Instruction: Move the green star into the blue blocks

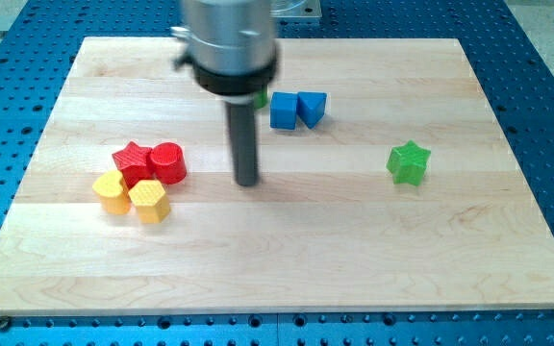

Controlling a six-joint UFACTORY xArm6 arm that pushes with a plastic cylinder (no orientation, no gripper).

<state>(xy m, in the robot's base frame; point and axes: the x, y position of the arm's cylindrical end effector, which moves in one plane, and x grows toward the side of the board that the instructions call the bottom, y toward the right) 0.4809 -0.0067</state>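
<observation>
The green star [409,161] lies on the wooden board at the view's right. A blue cube [284,111] and a blue triangular block [312,107] touch each other near the board's top middle. My tip [247,181] rests on the board at the middle, down-left of the blue blocks and far left of the green star, touching no block. A second green block [261,99] peeks out behind the arm, left of the blue cube; its shape is hidden.
A cluster sits at the view's left: a red star [133,160], a red cylinder [168,161], a yellow block [113,191] and a yellow hexagonal block [149,200]. The arm's body [230,43] blocks part of the board's top.
</observation>
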